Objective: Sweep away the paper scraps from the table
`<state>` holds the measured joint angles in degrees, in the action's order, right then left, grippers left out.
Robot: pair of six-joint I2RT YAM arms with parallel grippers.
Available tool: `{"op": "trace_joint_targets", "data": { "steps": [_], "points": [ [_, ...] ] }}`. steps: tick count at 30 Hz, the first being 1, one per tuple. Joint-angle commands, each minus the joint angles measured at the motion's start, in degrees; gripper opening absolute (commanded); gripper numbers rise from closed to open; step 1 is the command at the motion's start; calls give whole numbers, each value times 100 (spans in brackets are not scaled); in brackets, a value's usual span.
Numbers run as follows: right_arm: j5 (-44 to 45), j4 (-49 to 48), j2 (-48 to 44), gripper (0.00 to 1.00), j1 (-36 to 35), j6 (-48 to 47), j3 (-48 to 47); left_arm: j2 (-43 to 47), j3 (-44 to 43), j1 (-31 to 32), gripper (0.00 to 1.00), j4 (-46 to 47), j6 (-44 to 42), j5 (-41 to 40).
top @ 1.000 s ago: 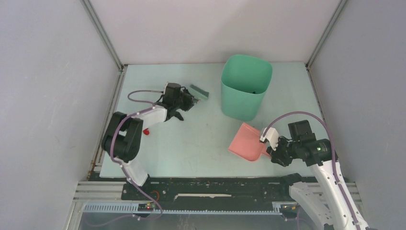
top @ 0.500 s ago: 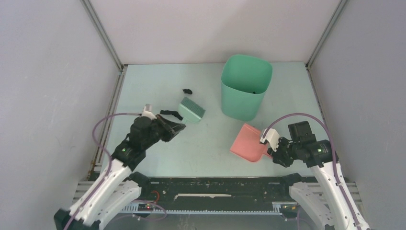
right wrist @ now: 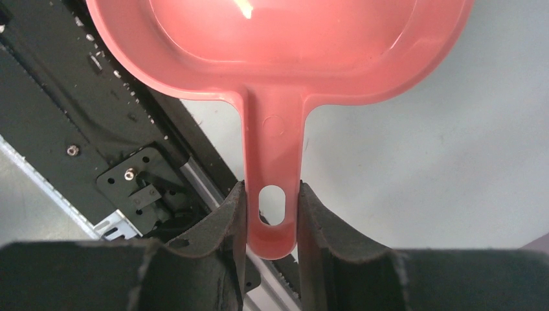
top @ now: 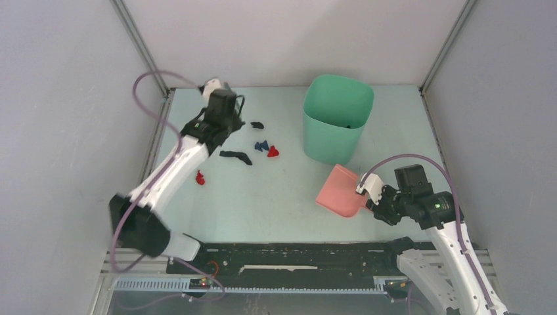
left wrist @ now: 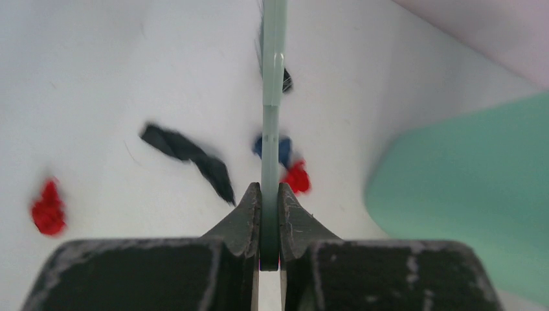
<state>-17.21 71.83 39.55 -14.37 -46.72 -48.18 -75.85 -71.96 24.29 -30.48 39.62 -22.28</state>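
Several paper scraps lie on the pale green table point(top: 276, 197): a small black one point(top: 257, 125), a blue one point(top: 261, 146), a red one point(top: 273, 151), a long black strip point(top: 236, 156) and a red one point(top: 200, 177) off to the left. My left gripper point(top: 223, 108) hovers at the far left behind them, shut on the green brush handle point(left wrist: 272, 97), which shows edge-on between its jaws point(left wrist: 269, 194). My right gripper point(top: 372, 200) is shut on the handle point(right wrist: 275, 149) of the pink dustpan point(top: 338, 190), whose scoop is held above the table at front right.
A tall mint-green bin point(top: 337, 118) stands at the back, right of the scraps and behind the dustpan. Metal rails run along the table's left and right edges. A black base rail point(top: 282, 256) crosses the near edge.
My left arm has swung out to the far left of the table with the brush. The blue and red scraps that the brush head covered now show. The right gripper and dustpan barely moved.
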Motion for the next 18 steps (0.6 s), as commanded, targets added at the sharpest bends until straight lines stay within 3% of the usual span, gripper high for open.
{"op": "trace_joint_targets", "data": {
  "steps": [1,8,13,18],
  "points": [
    [-26,-613,-81,0,-46,197,183,-1456,-1321,-68,0,123,-1671,-717],
    [406,-946,233,0,-437,347,696,-3585,-3194,-65,0,-1,-2599,-364],
    [530,-1082,116,0,-586,480,735,-4479,-4347,-27,0,-723,-2787,-56],
    [478,-1187,129,0,-677,592,731,-4408,-4109,80,0,-1023,-2586,-55]
  ]
}}
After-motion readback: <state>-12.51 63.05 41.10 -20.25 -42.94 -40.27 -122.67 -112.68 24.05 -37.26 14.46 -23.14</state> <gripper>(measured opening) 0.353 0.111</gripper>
